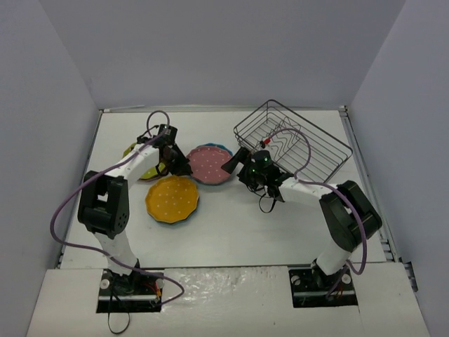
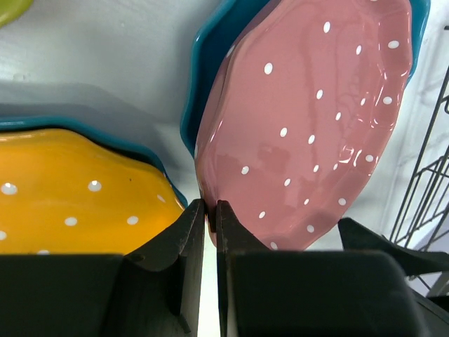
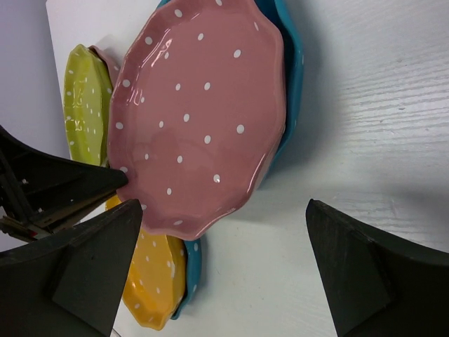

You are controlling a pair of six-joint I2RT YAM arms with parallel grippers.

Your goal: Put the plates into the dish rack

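A pink polka-dot plate (image 1: 210,163) lies tilted on a teal plate (image 1: 226,175) mid-table. My left gripper (image 1: 182,167) is shut on the pink plate's left rim (image 2: 309,126), raising that edge off the teal plate (image 2: 203,63). My right gripper (image 1: 237,172) is open and empty at the pink plate's right side; the plate (image 3: 196,112) sits ahead of its spread fingers (image 3: 77,260). An orange plate (image 1: 172,199) rests on another teal plate at the front left. A lime green plate (image 1: 144,168) is partly hidden behind the left arm. The black wire dish rack (image 1: 295,140) stands at the back right and holds no plates.
Grey walls close in the table on three sides. The rack's wires (image 2: 428,182) show at the right edge of the left wrist view. The right arm's purple cable (image 1: 298,144) loops over the rack's front. Bare white table (image 1: 231,225) lies in front of the plates.
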